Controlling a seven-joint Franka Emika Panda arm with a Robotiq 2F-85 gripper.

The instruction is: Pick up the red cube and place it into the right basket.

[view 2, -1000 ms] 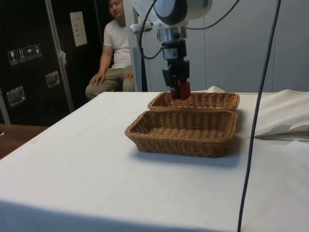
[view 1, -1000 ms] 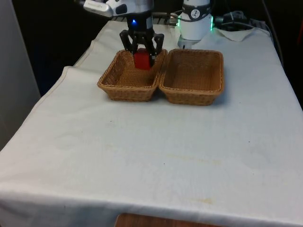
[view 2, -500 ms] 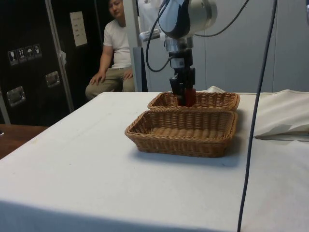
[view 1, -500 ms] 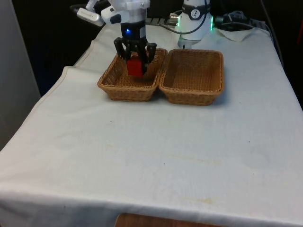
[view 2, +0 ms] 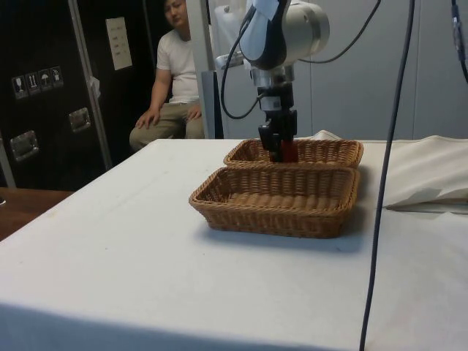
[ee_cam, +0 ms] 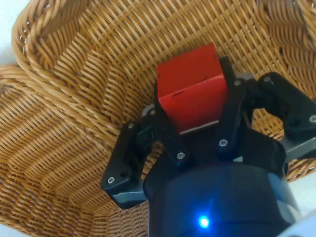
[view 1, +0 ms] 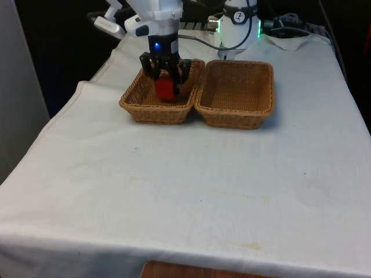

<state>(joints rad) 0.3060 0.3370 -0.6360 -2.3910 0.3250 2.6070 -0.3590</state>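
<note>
Red cube [ee_cam: 192, 88], pinched between the two fingers of the gripper [view 1: 164, 74] and held low inside the wicker basket [view 1: 142, 99] directly beneath, close above its woven floor. A second basket [view 1: 237, 87] stands beside the gripper, touching the first along one rim; judged from the low hold, release is near.

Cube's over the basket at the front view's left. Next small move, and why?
Probably open and release. The end effector grips the red cube low inside the basket at the front view's left, weave close beneath it in the wrist view, so the drop should be short.
</note>
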